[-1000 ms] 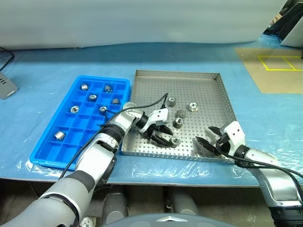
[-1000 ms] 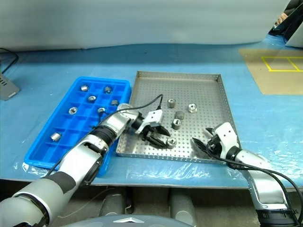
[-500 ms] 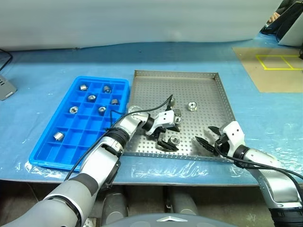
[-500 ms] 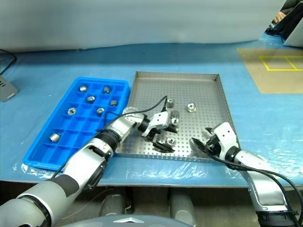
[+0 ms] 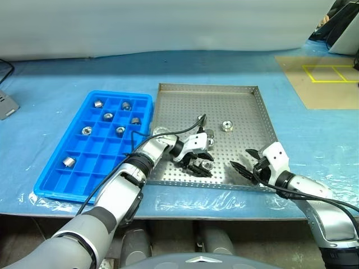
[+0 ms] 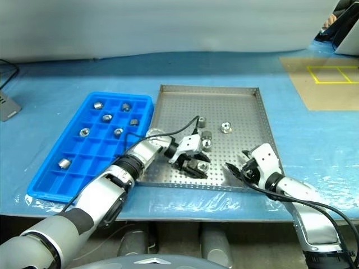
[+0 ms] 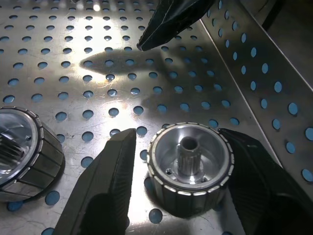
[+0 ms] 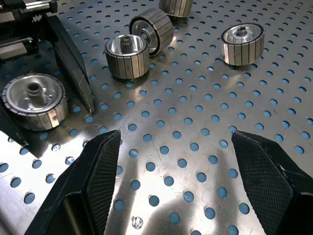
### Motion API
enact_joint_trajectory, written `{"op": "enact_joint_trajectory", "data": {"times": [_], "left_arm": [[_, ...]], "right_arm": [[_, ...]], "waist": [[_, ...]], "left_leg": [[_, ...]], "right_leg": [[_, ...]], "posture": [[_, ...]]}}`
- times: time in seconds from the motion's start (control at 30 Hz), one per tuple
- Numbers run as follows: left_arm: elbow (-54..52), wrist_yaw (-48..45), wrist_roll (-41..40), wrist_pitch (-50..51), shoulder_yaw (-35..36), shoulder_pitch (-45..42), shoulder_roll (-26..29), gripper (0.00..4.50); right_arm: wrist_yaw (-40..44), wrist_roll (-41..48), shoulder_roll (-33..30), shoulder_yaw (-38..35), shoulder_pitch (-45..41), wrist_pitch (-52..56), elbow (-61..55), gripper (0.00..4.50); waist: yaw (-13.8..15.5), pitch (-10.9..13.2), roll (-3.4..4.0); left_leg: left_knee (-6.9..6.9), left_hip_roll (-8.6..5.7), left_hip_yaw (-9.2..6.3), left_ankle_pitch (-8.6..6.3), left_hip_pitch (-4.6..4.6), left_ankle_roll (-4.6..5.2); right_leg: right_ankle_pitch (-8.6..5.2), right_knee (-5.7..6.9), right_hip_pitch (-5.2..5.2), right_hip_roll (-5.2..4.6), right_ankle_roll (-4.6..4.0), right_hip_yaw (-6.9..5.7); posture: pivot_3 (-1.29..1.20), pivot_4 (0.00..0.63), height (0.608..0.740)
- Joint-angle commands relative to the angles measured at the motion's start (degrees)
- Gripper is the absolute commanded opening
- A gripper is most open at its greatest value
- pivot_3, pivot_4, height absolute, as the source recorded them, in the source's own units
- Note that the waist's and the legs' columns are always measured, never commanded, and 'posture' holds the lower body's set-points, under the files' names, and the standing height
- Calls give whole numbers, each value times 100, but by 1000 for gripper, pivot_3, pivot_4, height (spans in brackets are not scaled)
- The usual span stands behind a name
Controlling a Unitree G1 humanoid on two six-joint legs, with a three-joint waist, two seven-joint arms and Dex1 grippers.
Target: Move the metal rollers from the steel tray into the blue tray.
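Left wrist view: left claw (image 7: 183, 196) straddles one roller (image 7: 190, 169) on the steel tray (image 5: 235, 101), fingers beside it with slight gaps (contact unclear). Right claw (image 8: 178, 186) hovers wide over the tray's near right corner, holding nothing. Seven rollers sit in the blue tray (image 5: 56, 182), on the surface.

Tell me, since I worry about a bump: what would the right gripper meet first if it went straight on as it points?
Probably bare floor of the steel tray: the open right gripper tilts down at it. Skimming on, it would likely reach the two rollers ahead, though depth is unclear.
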Motion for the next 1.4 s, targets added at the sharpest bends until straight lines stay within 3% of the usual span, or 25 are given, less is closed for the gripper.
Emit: {"op": "enact_joint_trajectory", "data": {"times": [0.03, 0.17, 0.33, 0.43, 0.6, 0.77, 0.97, 1.2, 1.4], "left_arm": [[308, 152, 345, 54, -259, 121, 105, 2728], [293, 322, 230, 85, -112, 115, 125, 1749], [-159, 222, -137, 288, 220, 82, 320, 1749], [-1051, 167, -587, 946, 636, 158, 761, 1749], [-2950, 176, -997, 1936, 946, 1014, 1629, 1749], [-4607, 562, -1745, 3673, 1693, 1781, 2456, 1749], [-6459, 1173, -2627, 4740, 2788, 2791, 3219, 1749], [-6621, 1851, -2658, 4317, 3712, 3615, 3868, 1749], [-5688, 2962, -2050, 3632, 4140, 4025, 4128, 1749]], "right_arm": [[-13, 92, -30, -77, -35, 24, -249, 3797], [71, 249, -59, -119, -36, 145, -380, 3797], [475, 856, -304, -293, 10, 605, -839, 3797], [640, 1441, -415, -334, -218, 1020, -1168, 3797], [685, 1817, -446, -62, -778, 1395, -1233, 3797], [867, 1636, -354, 587, -1525, 1292, -783, 3797], [991, 1717, 242, 1075, -2797, 1231, -14, 3797], [1605, 1186, 600, 1981, -3743, 832, 982, 3797], [1796, 966, 948, 2280, -4208, 685, 1382, 3797]], "waist": [[1, -1, 0], [-7, -3, 0], [-6, -3, 0], [-124, -1, -1], [-154, -3, 9], [-112, 1, 8], [-57, 13, 26], [346, 15, 29], [585, 14, 26]], "left_leg": [[2, -1, 0, -1, 3, -2], [11, -1, -1, -8, 15, -10], [18, -3, -9, -8, 21, -11], [20, 2, -13, -7, 16, -11], [-1, 21, -15, -2, 6, -14], [-18, 25, -13, 9, -14, -1], [-27, 35, -13, 15, -1, -50], [-30, 35, -12, 23, -4, -65], [-30, 35, -12, 27, -10, -70]], "right_leg": [[0, 0, 5, -1, 0, 0], [1, 1, 18, -1, 2, 1], [3, 1, 25, -8, 6, 1], [11, 3, 11, -7, 18, 1], [16, 8, -20, 10, 19, -2], [10, 1, -37, 10, 10, -15], [10, 21, -44, 24, 10, -14], [9, 34, -47, 28, 9, -19], [9, 36, -48, 29, 9, -23]], "posture": [[-530, 150, 740], [-523, 150, 740], [-521, 150, 740], [-521, 150, 740], [-459, 150, 740], [-362, 150, 740], [-202, 150, 740], [-27, 150, 740], [57, 150, 740]]}}
